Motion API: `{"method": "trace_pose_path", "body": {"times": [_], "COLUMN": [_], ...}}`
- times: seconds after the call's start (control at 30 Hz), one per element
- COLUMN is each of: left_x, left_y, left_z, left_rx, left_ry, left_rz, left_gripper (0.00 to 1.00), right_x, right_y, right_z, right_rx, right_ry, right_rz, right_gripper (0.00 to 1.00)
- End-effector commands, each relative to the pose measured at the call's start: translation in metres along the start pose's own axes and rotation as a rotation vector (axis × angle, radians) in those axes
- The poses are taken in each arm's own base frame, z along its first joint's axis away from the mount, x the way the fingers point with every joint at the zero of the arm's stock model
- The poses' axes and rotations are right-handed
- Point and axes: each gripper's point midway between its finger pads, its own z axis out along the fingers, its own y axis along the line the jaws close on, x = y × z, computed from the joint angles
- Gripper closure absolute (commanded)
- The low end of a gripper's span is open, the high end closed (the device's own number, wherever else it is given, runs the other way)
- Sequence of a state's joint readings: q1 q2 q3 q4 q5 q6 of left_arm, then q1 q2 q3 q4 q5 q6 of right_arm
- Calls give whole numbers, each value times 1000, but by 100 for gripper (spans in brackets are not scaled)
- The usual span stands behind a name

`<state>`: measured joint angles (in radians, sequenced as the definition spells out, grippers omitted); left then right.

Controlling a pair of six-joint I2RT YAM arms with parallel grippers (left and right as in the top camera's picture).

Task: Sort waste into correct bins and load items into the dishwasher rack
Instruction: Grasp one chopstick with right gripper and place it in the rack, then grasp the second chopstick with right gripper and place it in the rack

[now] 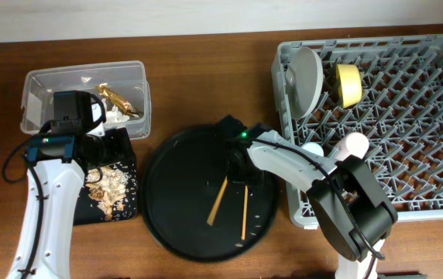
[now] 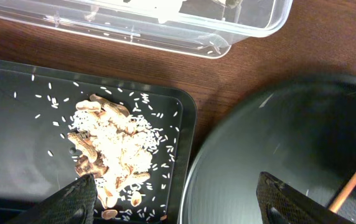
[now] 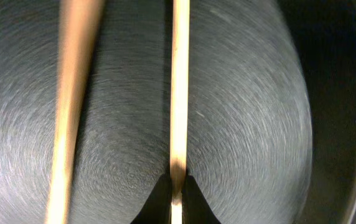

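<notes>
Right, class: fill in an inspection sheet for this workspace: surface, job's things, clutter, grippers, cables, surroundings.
Surface: brown wooden table.
Job's things: plate and yellow bowl stand in the rack; foil wrapper in the clear box; food scraps in the shallow black tray; chopsticks on the round tray.
Clutter: rice grains scattered around the scraps.
Grippers: left gripper open, empty; right gripper shut on one chopstick.
Cables: black cable loops beside the left arm.
Surroundings: pale wall strip beyond the table.
</notes>
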<state>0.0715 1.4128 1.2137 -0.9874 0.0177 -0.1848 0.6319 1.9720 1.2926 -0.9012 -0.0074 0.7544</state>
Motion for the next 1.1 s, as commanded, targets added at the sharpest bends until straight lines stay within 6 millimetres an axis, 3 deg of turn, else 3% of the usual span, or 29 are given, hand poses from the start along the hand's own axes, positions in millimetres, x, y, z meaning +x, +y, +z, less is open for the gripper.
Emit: {"method": "trace_pose_path", "body": {"times": [0.0, 0.13, 0.2, 0.27, 0.3, 0.4, 0.43, 0.47, 0.57, 0.63, 0.7, 0.73, 0.8, 0.87, 0.9, 0.97, 1.0, 1.07], "left_x": [-1, -1, -1, -1, -1, -1, -1, -1, -1, -1, -1, -1, -1, -1, -1, -1, -1, -1], "left_y": [2, 2, 2, 2, 2, 2, 2, 2, 2, 2, 2, 2, 2, 2, 2, 2, 2, 2], "left_z": [-4, -4, -4, -4, -4, -4, -4, -4, -4, -4, -4, -4, -4, -4, -4, -4, -4, -4], "left_rx": [-6, -6, -6, -6, -6, -6, -6, -6, -6, -6, -6, -6, -6, -6, -6, -6, -6, -6], "left_ry": [-11, -11, -11, -11, -11, -11, -11, -11, -11, -11, -11, -11, -11, -11, -11, -11, -11, -11], "left_rz": [-15, -15, -15, -15, -15, -15, -15, -15, -15, -15, -15, -15, -15, -15, -15, -15, -15, -15], "left_gripper": [18, 18, 18, 18, 18, 18, 18, 18, 18, 18, 18, 18, 18, 18, 18, 18, 18, 18], "right_x": [0, -10, -16, -27, -34, -56, -68, -73, -86, -93, -103, -108, -105, -105, -104, -99, -93, -73], "right_y": [1, -13, -26, -51, -74, -130, -162, -178, -201, -200, -198, -193, -191, -178, -160, -123, -108, -58], "right_z": [-13, -47, -86, -133, -159, -199, -201, -197, -162, -141, -135, -137, -143, -171, -200, -230, -230, -209], "right_rx": [-26, -56, -78, -91, -85, -67, -53, -40, -8, -10, -19, -41, -59, -138, -232, -285, -288, -296], "right_ry": [-16, -58, -84, -135, -157, -201, -217, -207, -106, -60, -79, -102, -98, -152, -227, -327, -326, -252], "right_rz": [-10, -69, -158, -221, -256, -228, -157, -140, -135, -134, -134, -135, -122, -111, -125, -236, -304, -475], "right_gripper": [96, 96, 96, 96, 96, 96, 96, 96, 96, 92, 79, 54, 51, 50, 49, 44, 43, 39]}}
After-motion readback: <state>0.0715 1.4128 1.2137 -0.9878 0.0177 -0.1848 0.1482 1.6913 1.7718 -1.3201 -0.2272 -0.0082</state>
